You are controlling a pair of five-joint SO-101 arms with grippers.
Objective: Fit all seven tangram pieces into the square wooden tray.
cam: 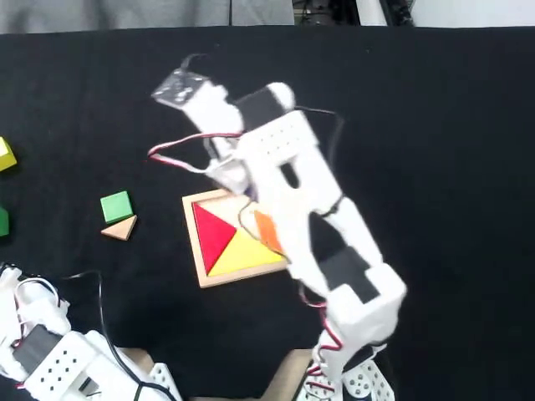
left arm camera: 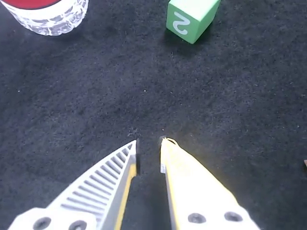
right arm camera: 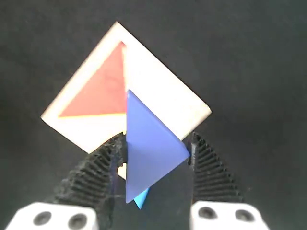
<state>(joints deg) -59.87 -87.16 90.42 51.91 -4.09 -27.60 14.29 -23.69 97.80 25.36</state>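
Right end effector (right arm camera: 157, 141) pinches a blue triangle (right arm camera: 148, 153) over the wooden tray (right arm camera: 165, 93), which holds a red triangle (right arm camera: 98, 91) and a yellow triangle (cam: 240, 255). A green square (cam: 116, 205) lies at nine o'clock of the tray. Left end effector (left arm camera: 148, 143) is slightly spread.

Hidden and cropped bits

My right arm (cam: 301, 192) covers the right side of the wooden tray (cam: 191, 238) and part of the orange piece (cam: 267, 230). The blue triangle (right arm camera: 148, 148) I hold hides most of a light-blue piece (right arm camera: 141, 197). The glass jar (left arm camera: 48, 17), green cube (left arm camera: 192, 14) and yellow block (cam: 5, 154) are edge-cropped.
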